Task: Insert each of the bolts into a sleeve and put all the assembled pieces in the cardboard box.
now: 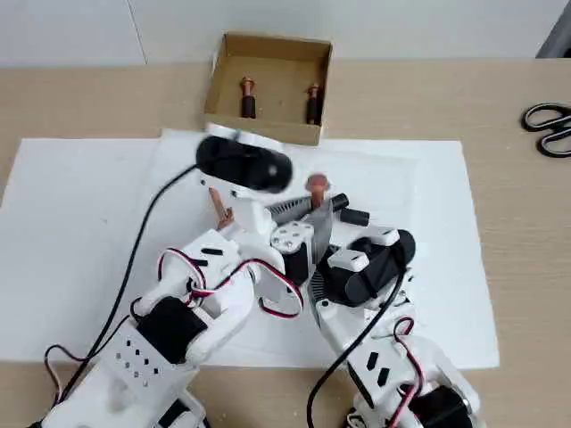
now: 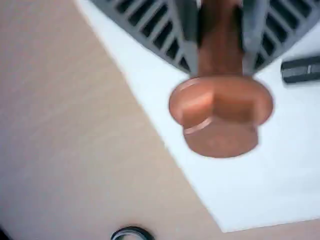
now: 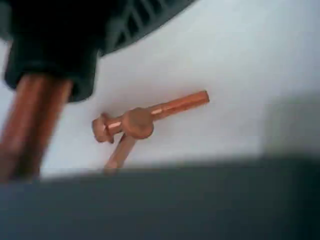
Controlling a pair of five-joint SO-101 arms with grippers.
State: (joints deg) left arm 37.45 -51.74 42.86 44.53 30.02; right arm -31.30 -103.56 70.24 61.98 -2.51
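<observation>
Copper is the colour of the bolt (image 2: 220,100) that the left gripper (image 2: 217,25) has pinched tight by its stem. The fat head pokes out toward the left wrist camera. The right gripper (image 1: 323,214) looks closed too, and it seems to have hold of a black sleeve (image 3: 50,55). In the right wrist view the copper stem goes right into that sleeve. Both are up off the white paper (image 1: 80,232), over the middle of it, between the two arms.

I think the job in hand is pushing this bolt into its sleeve. It looks partly in, but I cannot see how deep. Next, the two grippers would need to line up and press together until the sleeve sits snug. Then one gripper lets go, and the other carries the piece to the cardboard box (image 1: 263,125) at the back of the table (image 1: 89,98).

Two done pieces (image 1: 247,98) stand in the box already. Two loose bolts (image 3: 145,117) lie touching on the paper. A spare sleeve (image 2: 300,70) lies near the held bolt, so more pairs are left to do. Scissors (image 1: 549,129) lie far off at the table's edge.

I can see no words, labels or brand marks to read on anything
</observation>
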